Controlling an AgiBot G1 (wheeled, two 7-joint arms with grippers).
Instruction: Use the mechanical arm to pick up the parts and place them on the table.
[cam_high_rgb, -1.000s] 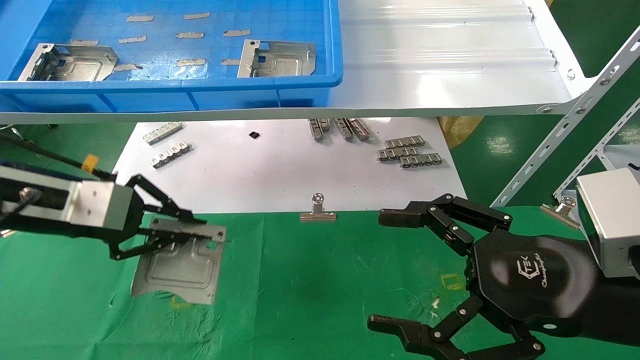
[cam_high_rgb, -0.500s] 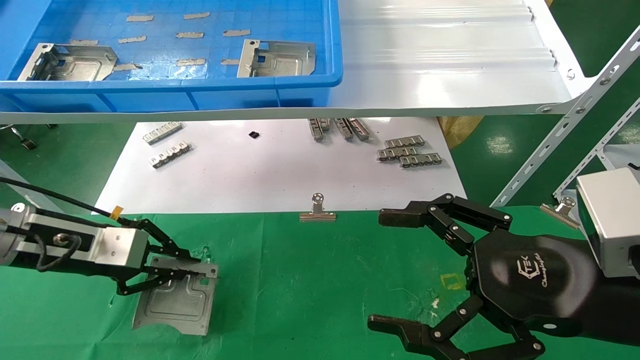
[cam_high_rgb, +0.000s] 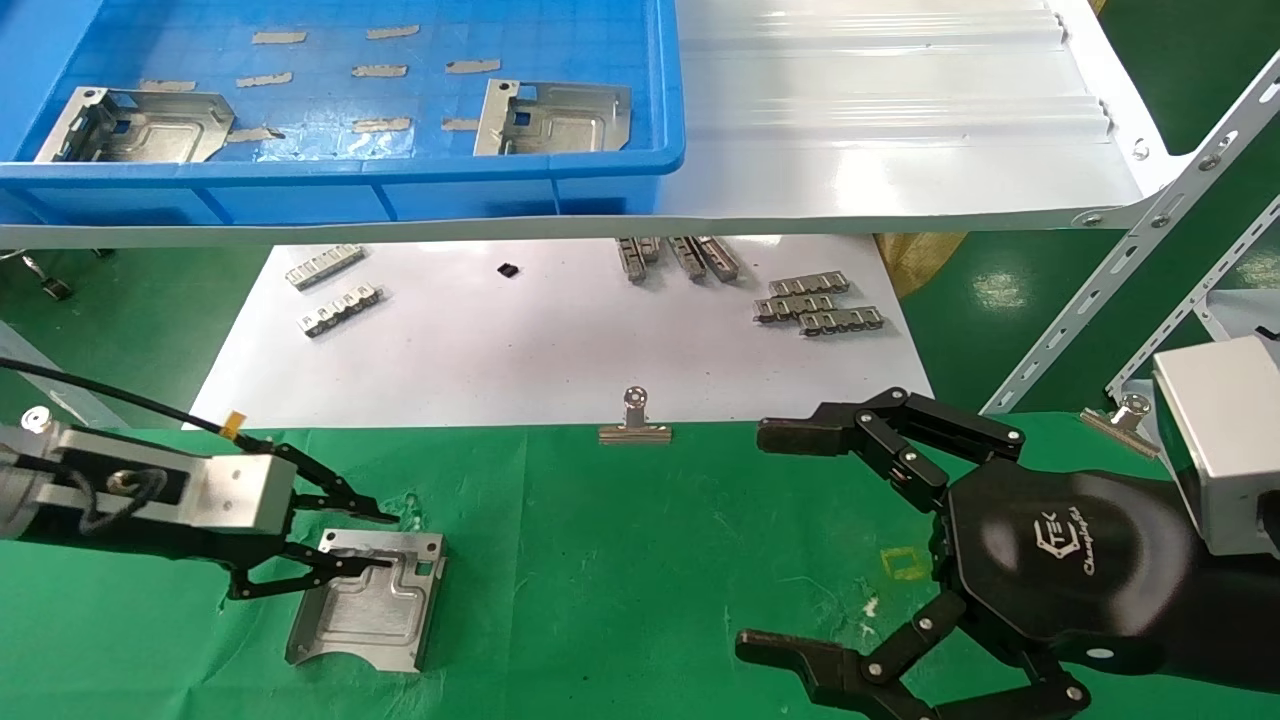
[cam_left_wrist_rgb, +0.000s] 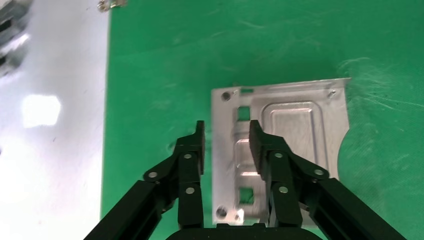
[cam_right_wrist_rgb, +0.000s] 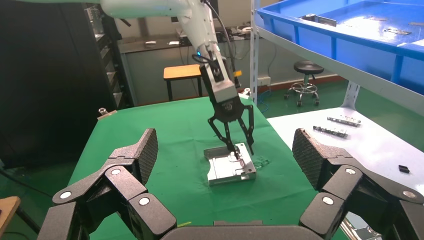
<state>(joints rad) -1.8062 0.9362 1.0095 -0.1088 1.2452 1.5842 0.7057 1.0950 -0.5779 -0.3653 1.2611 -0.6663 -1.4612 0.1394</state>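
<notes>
My left hand (cam_high_rgb: 375, 540) reaches in low from my left side, its silver wrist block level over the green worktop (cam_high_rgb: 640, 560), claw fingers pointing toward the middle. The fingers are parted a little and straddle the far rim of one part (cam_high_rgb: 365, 612): one finger lies over the plate's stepped rib, the other hangs just off its edge above the cloth. In the left wrist view the two fingertips (cam_left_wrist_rgb: 257, 135) stand narrowly apart, with the plate's edge strip showing between them, and I am not clamped on it. The part lies flat on the worktop, curved notched edge toward me, square holes by my fingers.

Compared with half a second ago, my fingers have opened off the plate, which was then pinched between them and tipped; now it rests on the cloth, shifted slightly rightward. A second ago I carried it higher, clear of the cloth.

My right hand (cam_high_rgb: 790, 540) is parked over the worktop's right side, with the white logo showing, fingers spread wide, holding nothing.

Two more parts (cam_high_rgb: 555, 118) sit in the blue bin (cam_high_rgb: 400, 195) on the shelf above.
</notes>
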